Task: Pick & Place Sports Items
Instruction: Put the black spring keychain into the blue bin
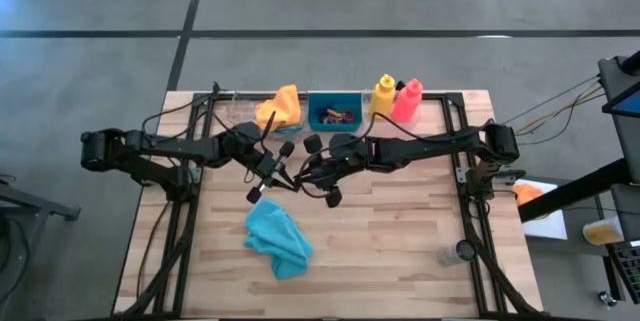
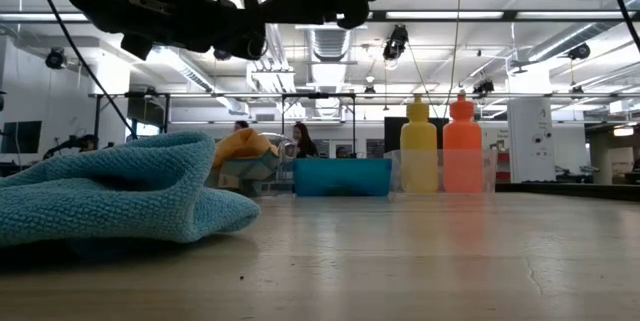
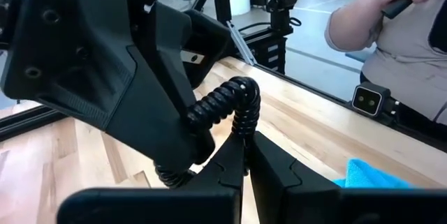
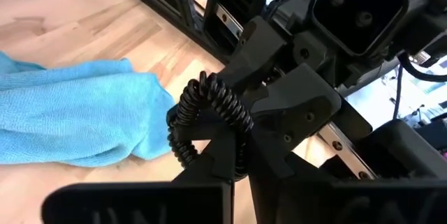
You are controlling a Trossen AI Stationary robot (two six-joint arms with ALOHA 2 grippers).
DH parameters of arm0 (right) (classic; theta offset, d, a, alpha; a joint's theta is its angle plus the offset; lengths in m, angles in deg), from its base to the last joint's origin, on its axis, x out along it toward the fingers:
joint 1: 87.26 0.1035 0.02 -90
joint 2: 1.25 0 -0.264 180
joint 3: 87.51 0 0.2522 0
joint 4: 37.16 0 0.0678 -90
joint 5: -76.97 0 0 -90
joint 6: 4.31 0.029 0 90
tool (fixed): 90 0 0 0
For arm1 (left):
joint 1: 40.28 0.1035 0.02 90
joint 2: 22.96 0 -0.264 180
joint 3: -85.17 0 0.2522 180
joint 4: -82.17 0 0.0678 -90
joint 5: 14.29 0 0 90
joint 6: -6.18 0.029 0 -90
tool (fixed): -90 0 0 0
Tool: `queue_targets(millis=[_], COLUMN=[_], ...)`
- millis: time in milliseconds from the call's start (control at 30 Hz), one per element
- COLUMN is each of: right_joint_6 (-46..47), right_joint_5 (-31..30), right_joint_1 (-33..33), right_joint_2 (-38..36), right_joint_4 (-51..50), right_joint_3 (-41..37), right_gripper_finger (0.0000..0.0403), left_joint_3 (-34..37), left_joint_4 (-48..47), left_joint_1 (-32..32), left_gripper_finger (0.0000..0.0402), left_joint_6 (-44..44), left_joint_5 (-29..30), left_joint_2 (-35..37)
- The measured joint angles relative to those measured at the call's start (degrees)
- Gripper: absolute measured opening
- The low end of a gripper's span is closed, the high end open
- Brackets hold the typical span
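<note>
Pale wood table [image 1: 400, 231] is spreading under me, and the teal cloth [image 1: 278, 239] is lying loose on its near part, waiting. The orange cloth [image 1: 281, 108], the yellow bottle [image 1: 383, 95] and the pink-red bottle [image 1: 407, 100] are sitting at the far edge beside the bin [image 1: 334, 112] holding small rings. My left gripper [image 1: 265, 176] and right gripper [image 1: 318, 173] are hovering mid-table, fingers pressed together, carrying a black coiled band between them.

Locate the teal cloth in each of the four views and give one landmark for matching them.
High view: teal cloth lies crumpled on the table, low and left of centre, below both claws.
Low view: teal cloth fills the left foreground.
Left wrist view: only a corner shows at the lower right.
Right wrist view: it spreads across the left.
Shared landmark: the wooden table.
</note>
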Motion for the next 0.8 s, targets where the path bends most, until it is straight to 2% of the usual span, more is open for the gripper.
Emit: queue_targets(millis=[133,300,500,800], right_joint_6=[0.12,0.13,0.07,0.17], right_joint_5=[-0.06,-0.44,-0.68,-0.96], right_joint_1=[-0.02,-0.03,-0.17,-0.28], right_joint_2=[-0.04,-0.08,-0.28,-0.59], right_joint_4=[-0.52,-1.14,-2.52,-6.06], right_joint_3=[0.0,0.0,-0.04,0.01], right_gripper_finger=[0.0012,0.0011,0.0009,0.0009], left_joint_3=[-0.01,-0.02,-0.02,-0.02], left_joint_4=[0.02,-0.15,0.09,-0.02], left_joint_1=[-0.04,-0.04,-0.11,-0.22], left_gripper_finger=[0.0024,0.0066,0.0142,0.026], left_joint_6=[-2.46,-3.09,-10.38,-10.43], left_joint_5=[0.53,2.22,4.63,5.9], left_joint_2=[0.01,0.04,0.07,0.04])
